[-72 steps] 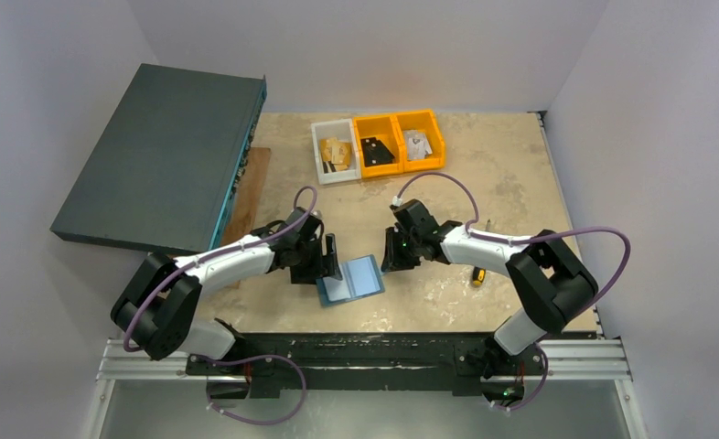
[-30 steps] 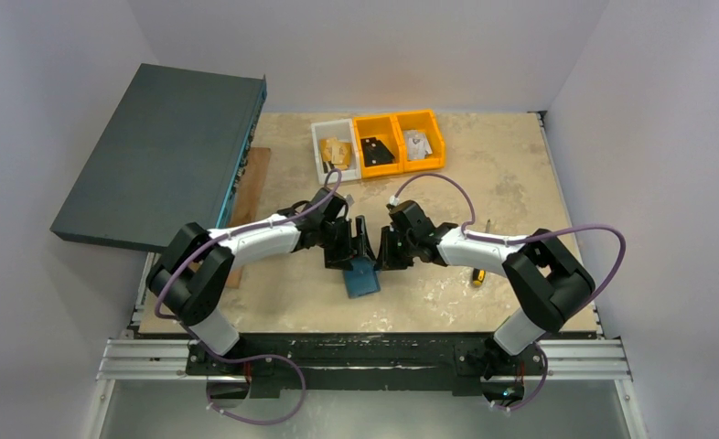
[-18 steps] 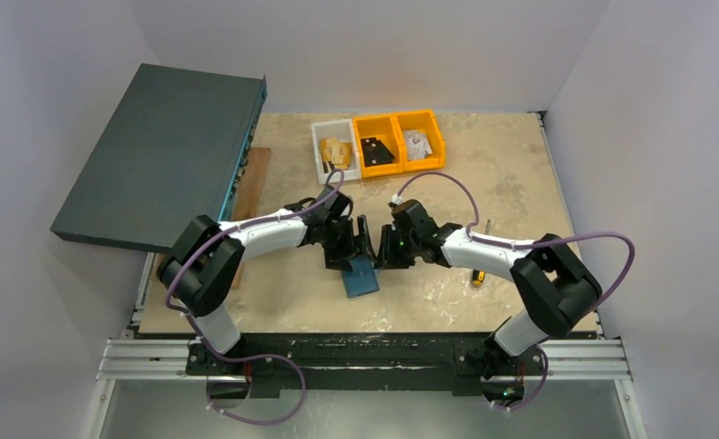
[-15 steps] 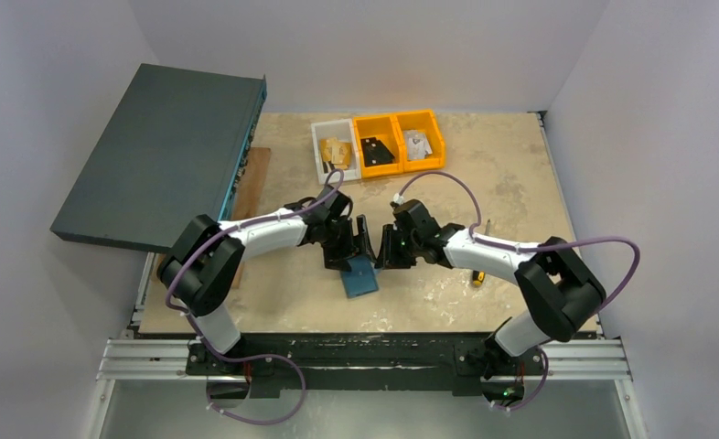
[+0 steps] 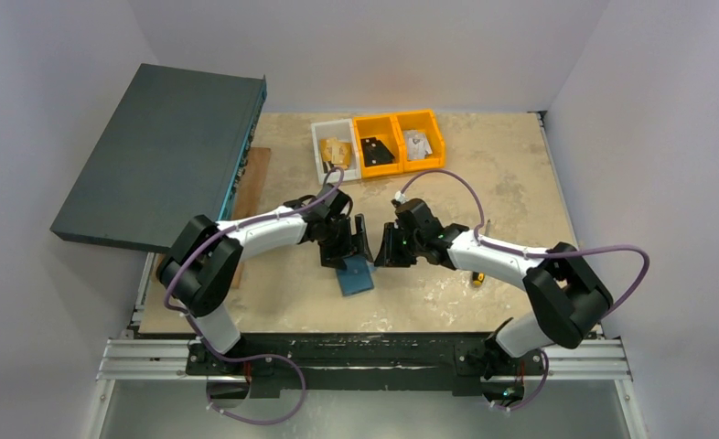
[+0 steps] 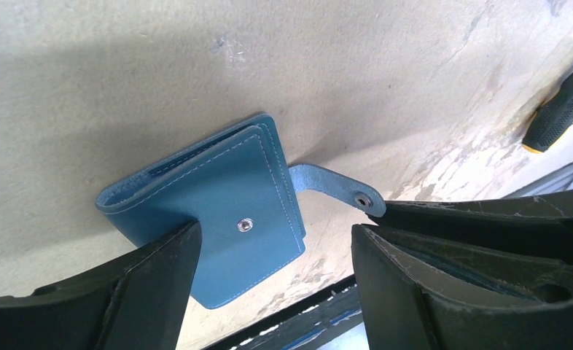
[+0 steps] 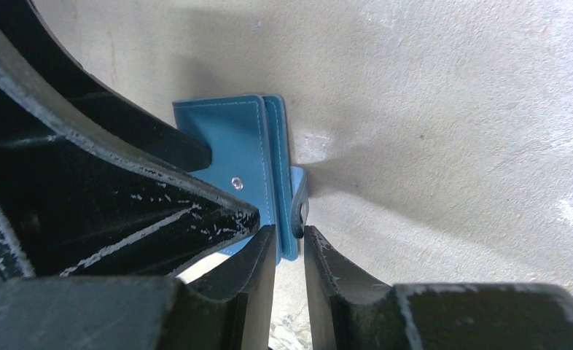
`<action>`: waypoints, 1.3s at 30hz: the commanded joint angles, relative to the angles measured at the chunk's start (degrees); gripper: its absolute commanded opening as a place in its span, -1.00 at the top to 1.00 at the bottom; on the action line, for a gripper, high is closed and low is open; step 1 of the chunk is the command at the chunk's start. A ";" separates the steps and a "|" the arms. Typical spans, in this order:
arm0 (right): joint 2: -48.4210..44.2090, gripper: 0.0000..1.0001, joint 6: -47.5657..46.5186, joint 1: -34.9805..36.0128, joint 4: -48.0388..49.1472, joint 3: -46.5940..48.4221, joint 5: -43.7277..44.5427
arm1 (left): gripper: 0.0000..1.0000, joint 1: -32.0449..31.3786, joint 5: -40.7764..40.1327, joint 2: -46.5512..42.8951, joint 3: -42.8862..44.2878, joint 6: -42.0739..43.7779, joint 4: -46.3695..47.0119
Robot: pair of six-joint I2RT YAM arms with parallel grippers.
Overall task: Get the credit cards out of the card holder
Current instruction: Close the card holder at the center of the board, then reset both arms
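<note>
1. right gripper (image 7: 289, 233): jaws nearly together with only a slim gap. the free end of the strap tab (image 7: 298, 210) sits right at the mouth of that gap. cannot tell if it's pinched or just touching.
2. left gripper (image 6: 273, 239): jaws spread wide, gripping nothing. they straddle the card holder (image 6: 218, 193). one finger (image 6: 145, 284) overlaps its spine-side edge, pressing or not i can't tell. the other finger stands off past the tab.
3. card holder: folded shut and flat on the table (image 5: 484, 183), stud (image 6: 245, 225) facing up. the tab is unsnapped and sticks out sideways from the opening edge.
4. key relation: the tab points straight at the right jaws, and the fold spine is on the opposite side, toward the left arm. the right arm is nearer the tab, the left arm nearer the body.
5. judgement: the next move looks like the right gripper opening and both arms backing away from the closed holder.
6. credit cards: none visible, presumably inside.
7. top view: the holder lies between the two grippers, mid-table toward the near edge.
</note>
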 commanded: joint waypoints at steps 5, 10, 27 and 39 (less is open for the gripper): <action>-2.00 0.65 0.52 0.44 1.48 0.71 -0.48 | -0.50 0.60 -5.02 -3.50 3.63 4.45 -4.29; -0.72 0.74 0.61 0.82 2.14 1.46 -0.87 | -0.46 0.53 -4.73 -3.95 3.64 4.96 -4.18; -0.75 0.72 0.06 1.28 0.88 4.42 -0.54 | -0.10 0.91 -11.37 -11.40 1.62 7.71 -9.49; -7.78 -0.23 -0.53 1.28 -2.31 9.27 4.47 | -0.64 2.46 -15.42 -24.77 4.26 14.38 -15.54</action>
